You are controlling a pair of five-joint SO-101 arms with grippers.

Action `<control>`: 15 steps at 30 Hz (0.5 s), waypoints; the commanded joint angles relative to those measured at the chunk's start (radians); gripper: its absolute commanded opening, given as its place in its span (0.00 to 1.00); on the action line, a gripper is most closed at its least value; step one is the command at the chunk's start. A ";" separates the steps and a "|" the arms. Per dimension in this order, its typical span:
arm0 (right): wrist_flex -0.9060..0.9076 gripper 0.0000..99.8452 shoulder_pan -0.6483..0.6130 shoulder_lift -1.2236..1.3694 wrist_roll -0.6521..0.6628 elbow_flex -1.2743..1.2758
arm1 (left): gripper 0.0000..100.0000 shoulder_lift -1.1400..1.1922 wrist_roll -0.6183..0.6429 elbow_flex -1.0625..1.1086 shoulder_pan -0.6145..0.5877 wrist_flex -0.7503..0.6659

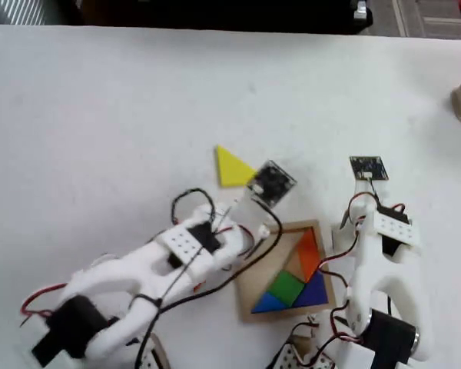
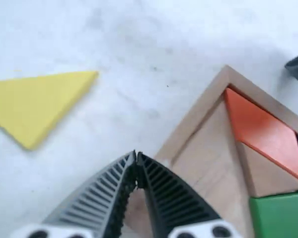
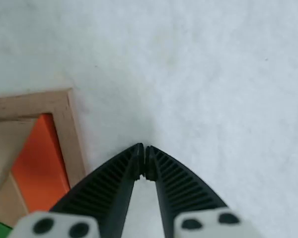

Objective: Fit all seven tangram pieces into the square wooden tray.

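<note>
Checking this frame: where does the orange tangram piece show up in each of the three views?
High view: the orange piece lies inside the wooden tray, against its far right corner.
Left wrist view: the orange piece sits just inside the tray corner.
Right wrist view: the orange piece sits just inside the tray corner.
Shared landmark: the tray corner the orange piece is tucked into.

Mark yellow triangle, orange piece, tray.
yellow triangle [image 1: 231, 167], high view, centre of its face
orange piece [image 2: 262, 133], left wrist view, centre of its top
tray [image 3: 69, 131], right wrist view, bare side rim
</note>
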 commanded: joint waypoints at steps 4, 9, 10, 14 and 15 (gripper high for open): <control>-0.012 0.02 -0.004 -0.038 0.009 -0.009 | 0.04 -0.377 0.008 0.109 -0.171 -0.011; -0.012 0.02 -0.005 -0.038 0.009 -0.009 | 0.04 -0.565 0.008 0.183 -0.311 -0.011; -0.012 0.02 -0.005 -0.038 0.009 -0.009 | 0.04 -0.584 0.008 0.192 -0.335 -0.011; -0.012 0.02 -0.005 -0.038 0.009 -0.009 | 0.04 -0.601 0.002 0.207 -0.453 -0.011; -0.012 0.02 -0.007 -0.038 0.009 -0.009 | 0.04 -0.595 0.002 0.212 -0.486 -0.017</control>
